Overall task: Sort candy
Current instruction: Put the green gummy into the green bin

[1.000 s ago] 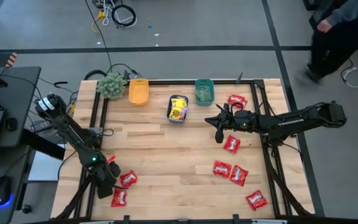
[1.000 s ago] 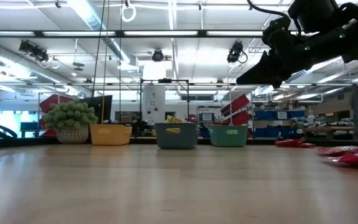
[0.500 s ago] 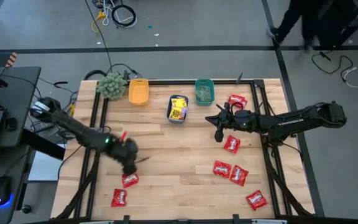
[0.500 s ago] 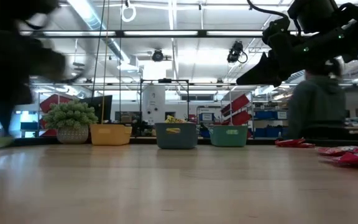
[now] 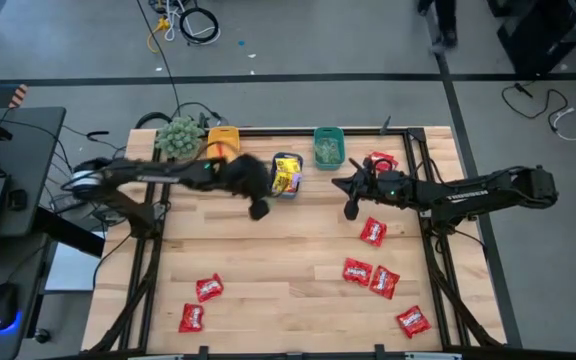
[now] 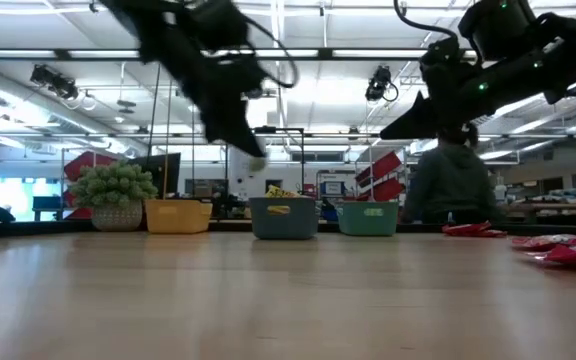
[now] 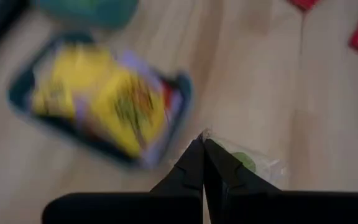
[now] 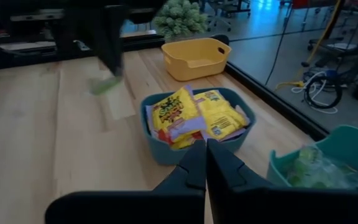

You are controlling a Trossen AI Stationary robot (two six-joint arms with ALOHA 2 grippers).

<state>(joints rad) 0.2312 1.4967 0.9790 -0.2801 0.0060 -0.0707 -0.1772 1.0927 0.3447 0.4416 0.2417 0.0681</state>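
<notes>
left gripper (image 7: 204,146) pinched shut on a pale green candy (image 7: 244,160) | has swung from the near-left reds up beside the blue bin (image 5: 286,174); teal bin (image 5: 328,147) likely next | right gripper (image 5: 349,209) shut, empty, hovering by a red candy (image 5: 372,232)

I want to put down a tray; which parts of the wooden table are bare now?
The wooden table is bare in its centre, between the red candy packets at left front and those at right. The back edge, with three small plastic bins, is crowded.
</notes>
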